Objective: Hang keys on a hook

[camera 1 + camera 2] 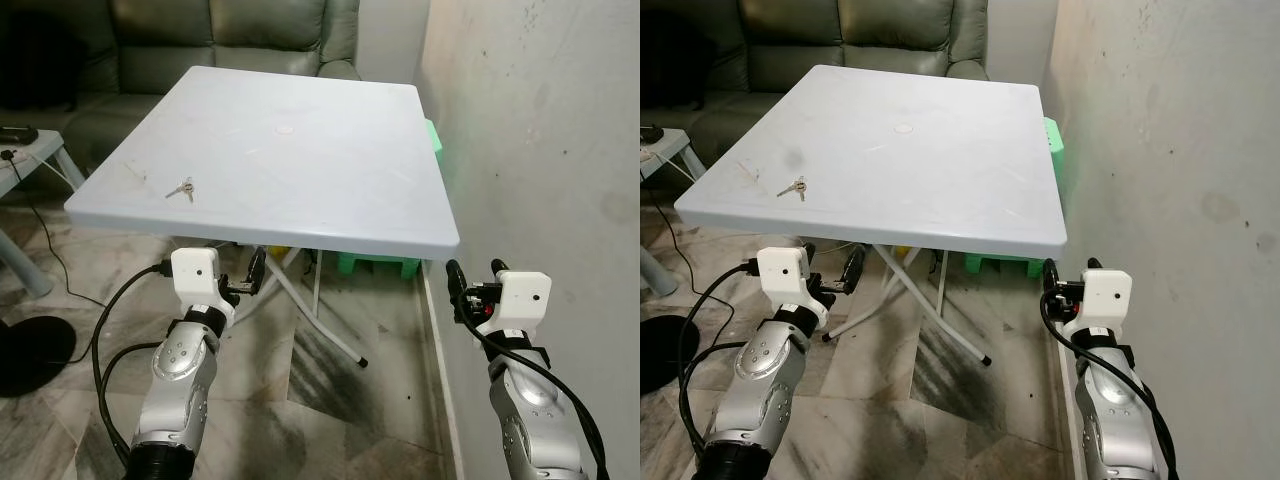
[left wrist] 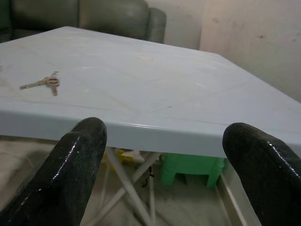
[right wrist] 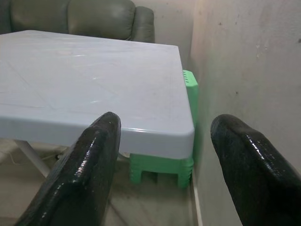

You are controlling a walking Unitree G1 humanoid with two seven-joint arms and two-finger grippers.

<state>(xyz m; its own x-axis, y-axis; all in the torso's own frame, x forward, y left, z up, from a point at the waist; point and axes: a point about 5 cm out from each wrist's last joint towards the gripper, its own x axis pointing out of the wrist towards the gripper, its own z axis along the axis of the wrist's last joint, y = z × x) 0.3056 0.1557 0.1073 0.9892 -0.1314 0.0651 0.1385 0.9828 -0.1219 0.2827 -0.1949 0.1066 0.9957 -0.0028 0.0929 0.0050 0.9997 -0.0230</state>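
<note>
With the small silver keys [image 1: 181, 189] lying at centre-left of the frame on the pale grey plastic surface [image 1: 300, 150], raise your spread, empty left pincer [image 1: 243, 279] over the near edge and descend squarely.

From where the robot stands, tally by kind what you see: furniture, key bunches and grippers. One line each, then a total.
Furniture: 4 (white table, green stool, grey sofa, small side table)
Key bunches: 1 (keys)
Grippers: 2 (left gripper, right gripper)
Total: 7
</note>
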